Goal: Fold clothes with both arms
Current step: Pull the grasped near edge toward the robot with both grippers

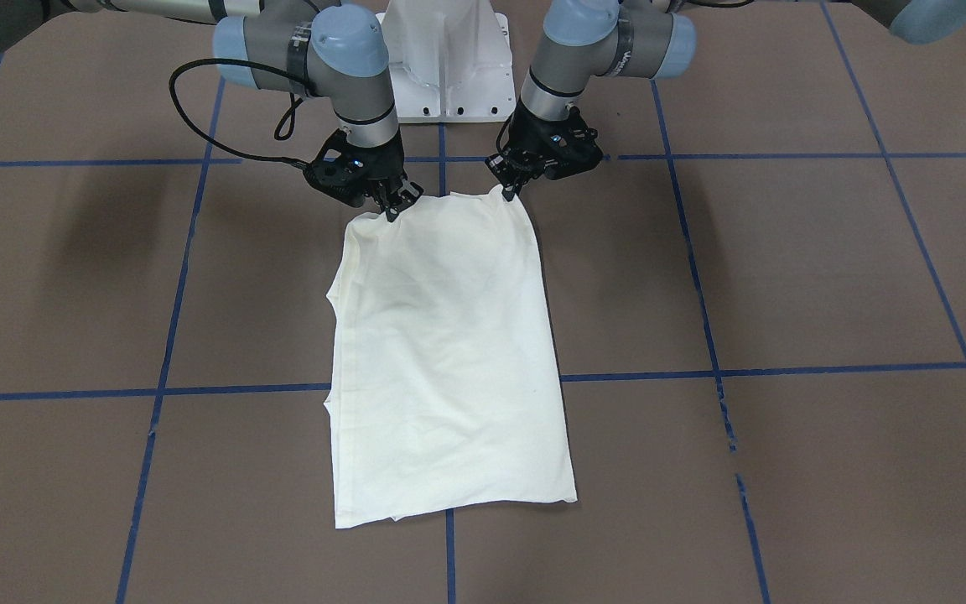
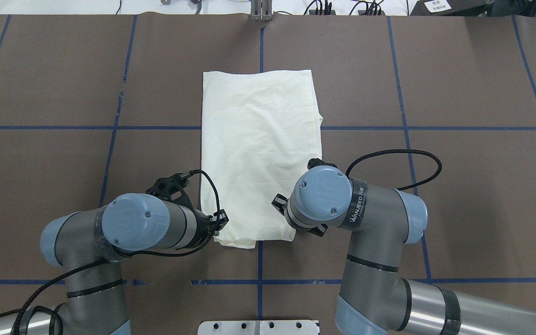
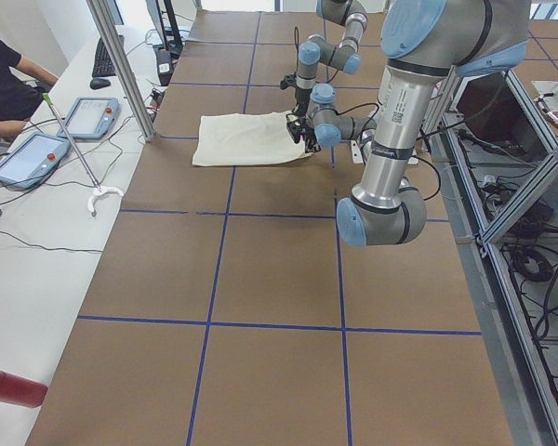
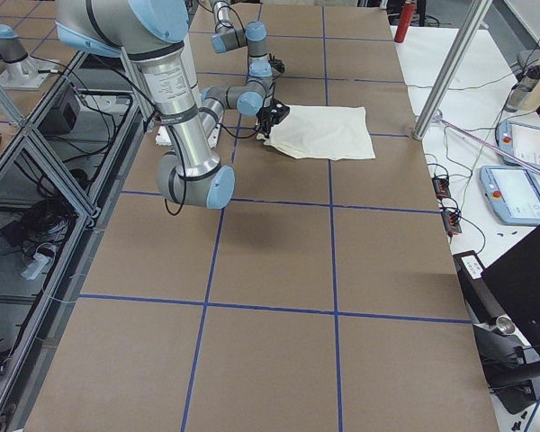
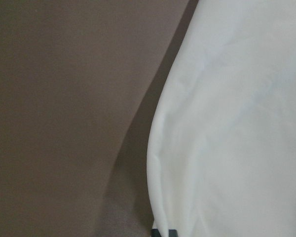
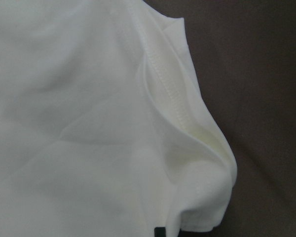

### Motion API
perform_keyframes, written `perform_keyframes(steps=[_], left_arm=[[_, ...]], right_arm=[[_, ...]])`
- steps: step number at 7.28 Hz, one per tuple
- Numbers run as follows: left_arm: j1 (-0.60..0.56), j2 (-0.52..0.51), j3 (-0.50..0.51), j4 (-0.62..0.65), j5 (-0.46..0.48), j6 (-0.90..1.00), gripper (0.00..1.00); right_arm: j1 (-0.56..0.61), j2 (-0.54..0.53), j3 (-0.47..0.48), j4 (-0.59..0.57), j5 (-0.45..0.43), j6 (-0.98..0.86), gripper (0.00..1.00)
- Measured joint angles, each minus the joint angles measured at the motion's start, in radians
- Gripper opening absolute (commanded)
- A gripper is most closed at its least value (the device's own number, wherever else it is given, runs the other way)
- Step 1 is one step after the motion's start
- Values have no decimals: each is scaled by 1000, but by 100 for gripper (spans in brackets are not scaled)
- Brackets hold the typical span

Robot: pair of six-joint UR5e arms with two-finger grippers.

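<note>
The clothes are one cream-white shirt point(image 1: 449, 352) folded into a long plain rectangle that lies flat on the brown table point(image 2: 458, 83), with no print showing. My left gripper point(image 1: 510, 193) pinches the shirt's near corner on my left side, shut on the cloth, and shows beside that edge from overhead point(image 2: 220, 222). My right gripper point(image 1: 395, 208) is shut on the other near corner, which is slightly raised. From overhead its fingers are hidden under the right wrist. Both wrist views show the cloth point(image 5: 237, 123) point(image 6: 89, 123), with a stitched hem in the right one.
The white pedestal point(image 1: 449, 67) stands just behind the grippers. Blue tape lines point(image 2: 259, 46) cross the table in a grid. A person point(image 3: 5, 74) sits at a side desk with tablets point(image 3: 86, 116), and a metal post point(image 3: 121, 65) rises by the table's far edge.
</note>
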Motion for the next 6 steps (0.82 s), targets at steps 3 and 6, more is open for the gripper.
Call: perform_keyframes(steps=[3,6], left_arm=[[74,30,-158,108,5,-4,0],[189,39,-321,271,8,-19,0]], right_arm=[[-65,-86,160,-1,4,-3,0],[-135,-153,288,5,2,-5,0]])
